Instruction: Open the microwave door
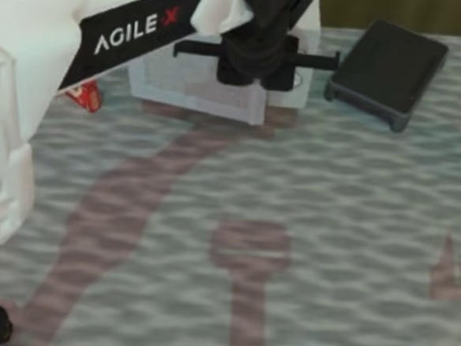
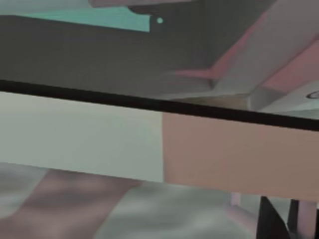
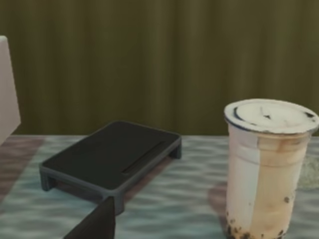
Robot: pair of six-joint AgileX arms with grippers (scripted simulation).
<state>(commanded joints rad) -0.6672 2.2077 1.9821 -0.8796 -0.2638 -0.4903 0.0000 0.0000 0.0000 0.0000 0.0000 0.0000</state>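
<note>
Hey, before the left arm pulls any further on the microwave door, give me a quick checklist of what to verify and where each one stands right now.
1. Left gripper at the microwave door: ok, it sits over the door's top edge.
2. Grip on the door: cannot tell, the fingers are hidden.
3. Door off the microwave front: ok, it angles outward and the left wrist view shows teal interior.
4. Swing path: ok, no object on the table just in front; the red item lies to its left.
5. Black box: ok, apart from the microwave, on its right.
6. Right arm: cannot tell, only its wrist view, showing a cup.
</note>
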